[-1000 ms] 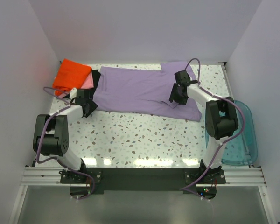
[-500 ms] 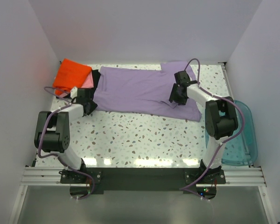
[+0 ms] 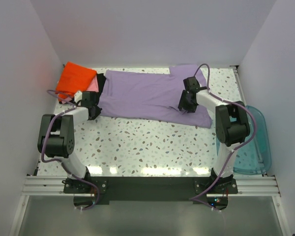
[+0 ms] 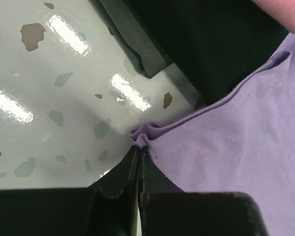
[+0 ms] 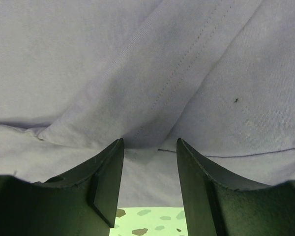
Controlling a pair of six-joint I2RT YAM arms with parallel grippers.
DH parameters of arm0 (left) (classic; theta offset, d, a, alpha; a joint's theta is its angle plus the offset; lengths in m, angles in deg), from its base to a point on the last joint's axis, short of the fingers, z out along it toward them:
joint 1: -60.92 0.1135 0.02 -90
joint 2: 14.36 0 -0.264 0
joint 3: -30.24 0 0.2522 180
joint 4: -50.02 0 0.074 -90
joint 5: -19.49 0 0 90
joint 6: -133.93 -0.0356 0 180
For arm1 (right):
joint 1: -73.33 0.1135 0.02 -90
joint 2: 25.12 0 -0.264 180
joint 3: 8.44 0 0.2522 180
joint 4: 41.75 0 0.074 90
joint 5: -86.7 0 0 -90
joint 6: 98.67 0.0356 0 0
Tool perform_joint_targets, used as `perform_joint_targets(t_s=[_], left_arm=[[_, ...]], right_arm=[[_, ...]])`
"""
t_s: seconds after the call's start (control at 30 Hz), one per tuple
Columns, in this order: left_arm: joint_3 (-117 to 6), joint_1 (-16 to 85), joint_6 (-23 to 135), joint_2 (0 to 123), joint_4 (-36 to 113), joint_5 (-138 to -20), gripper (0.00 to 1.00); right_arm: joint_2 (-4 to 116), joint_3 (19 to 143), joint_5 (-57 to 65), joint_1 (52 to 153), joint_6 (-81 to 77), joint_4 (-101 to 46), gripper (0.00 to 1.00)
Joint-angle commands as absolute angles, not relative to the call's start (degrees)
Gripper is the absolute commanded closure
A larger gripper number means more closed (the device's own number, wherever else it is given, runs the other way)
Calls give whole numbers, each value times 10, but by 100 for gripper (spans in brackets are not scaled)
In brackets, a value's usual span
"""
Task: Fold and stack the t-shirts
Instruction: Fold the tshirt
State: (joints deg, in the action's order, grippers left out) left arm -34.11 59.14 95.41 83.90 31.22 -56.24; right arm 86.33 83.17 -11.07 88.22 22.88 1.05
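A large lavender t-shirt [image 3: 147, 96] lies spread flat across the back of the table. At its left end sits a stack of folded t-shirts: orange [image 3: 76, 78] on top, then pink [image 3: 92, 87] and black [image 3: 101, 83]. My left gripper [image 3: 93, 112] is shut on the near-left hem corner of the lavender shirt [image 4: 226, 137], and a small pucker of cloth shows at the tips of the left gripper [image 4: 139, 149]. The black shirt [image 4: 211, 44] lies just beyond. My right gripper [image 3: 183, 105] stands open, low over a sleeve fold of the lavender shirt [image 5: 137, 59], fingers [image 5: 110, 167] straddling it.
A translucent teal bin [image 3: 253, 142] hangs off the table's right edge beside the right arm. White walls close in the left, back and right sides. Speckled tabletop [image 3: 147, 142] shows in front of the shirt.
My left gripper has closed on the lavender shirt's hem corner, after the arm edged a little toward it. The right gripper has stayed open in nearly the same place.
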Motion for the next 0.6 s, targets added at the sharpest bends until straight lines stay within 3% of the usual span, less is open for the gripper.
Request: perform_joint_targets(t_s=[0.0,0.57], left_arm=[[-363,593,952,845,301,-544,100],[-362,591,941,837,294,-537,100]], right_arm=[[865,821,-109,881,239,-15,50],[883,865,-106,881,246,0,100]])
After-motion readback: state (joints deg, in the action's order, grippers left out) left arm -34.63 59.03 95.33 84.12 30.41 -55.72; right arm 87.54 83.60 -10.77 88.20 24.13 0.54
